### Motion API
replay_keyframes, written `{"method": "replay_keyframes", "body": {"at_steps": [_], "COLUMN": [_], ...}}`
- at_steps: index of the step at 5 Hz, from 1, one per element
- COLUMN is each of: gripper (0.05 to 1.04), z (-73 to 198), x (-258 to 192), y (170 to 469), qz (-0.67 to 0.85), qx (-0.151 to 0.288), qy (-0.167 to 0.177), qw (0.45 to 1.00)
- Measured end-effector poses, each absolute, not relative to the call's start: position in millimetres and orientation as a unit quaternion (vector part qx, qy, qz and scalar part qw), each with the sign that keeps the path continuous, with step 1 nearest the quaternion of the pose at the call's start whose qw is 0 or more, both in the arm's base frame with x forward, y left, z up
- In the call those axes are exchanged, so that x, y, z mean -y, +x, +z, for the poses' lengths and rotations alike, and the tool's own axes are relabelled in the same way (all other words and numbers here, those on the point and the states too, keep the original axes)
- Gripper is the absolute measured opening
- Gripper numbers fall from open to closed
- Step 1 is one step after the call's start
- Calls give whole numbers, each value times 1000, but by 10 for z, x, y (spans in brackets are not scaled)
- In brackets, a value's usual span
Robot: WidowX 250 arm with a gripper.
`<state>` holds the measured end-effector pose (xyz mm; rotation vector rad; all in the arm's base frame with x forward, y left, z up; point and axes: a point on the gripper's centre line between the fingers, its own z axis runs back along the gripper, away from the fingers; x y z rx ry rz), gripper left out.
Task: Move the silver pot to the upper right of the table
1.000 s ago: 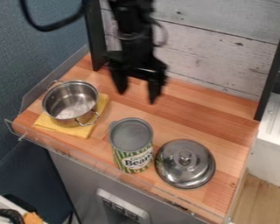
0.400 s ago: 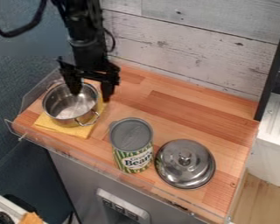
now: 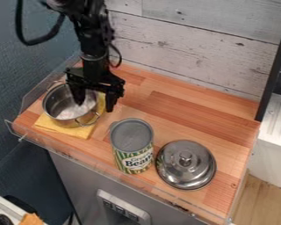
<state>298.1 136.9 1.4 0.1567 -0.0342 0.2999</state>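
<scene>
1. My gripper point(image 3: 95, 107) is spread, one finger inside the silver pot point(image 3: 59, 107), the other outside its wall.
2. The pot sits upright on a yellow cloth point(image 3: 79, 132), at the left of the wooden table point(image 3: 181, 105).
3. I judge it light, stiff and slippery; I'd pinch the rim squarely, clear of the loop handle point(image 3: 88, 121), lest it tilt.
</scene>
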Motion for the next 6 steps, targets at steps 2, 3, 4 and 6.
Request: {"method": "replay_keyframes", "body": {"at_steps": [2, 3, 4, 6], "gripper": [358, 155, 77, 71], "z": [-44, -20, 145, 686], "x": [-1386, -1377, -1333, -517], "y": [3017, 3013, 3042, 3512], "qz": [144, 142, 133, 24], "qx": [10, 9, 19, 59], "qy": [73, 70, 64, 50], "qw": [987, 987, 989, 997]}}
